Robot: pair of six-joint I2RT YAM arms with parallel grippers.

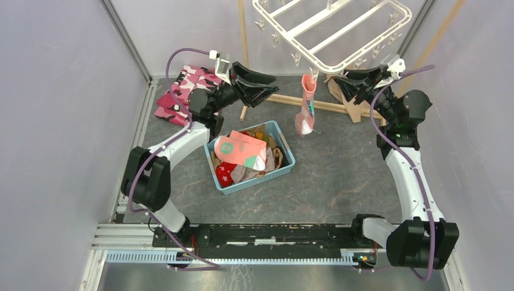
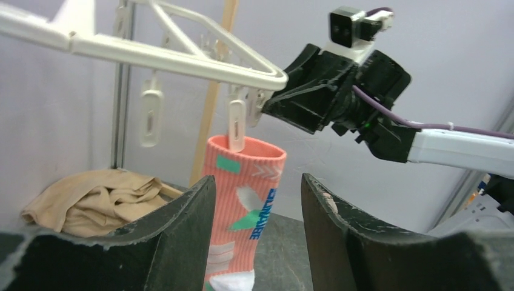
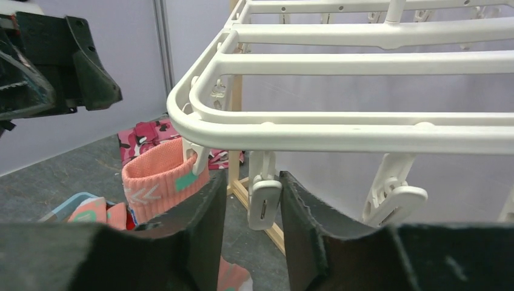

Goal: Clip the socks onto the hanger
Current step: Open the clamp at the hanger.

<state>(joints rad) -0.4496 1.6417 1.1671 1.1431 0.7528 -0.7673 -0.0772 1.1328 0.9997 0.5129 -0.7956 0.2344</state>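
One salmon-pink sock hung by its cuff from a peg at the near corner of the hanger, its toe low toward the table (so, by my reading, that one was done). The other socks lay heaped in the blue basket on the table between the two arms, probably set there so that either could reach in.

The left gripper was about half open and held nothing. It was raised level with the hanging sock and pointed at it from nearby, apart from the fabric.

The right gripper was parted only a little, up under the hanger's rim, with a free clip peg standing in the gap. Whether its fingers touched the peg I could not tell. That placing suggested it was lined up to pinch the peg open for a sock from the basket.
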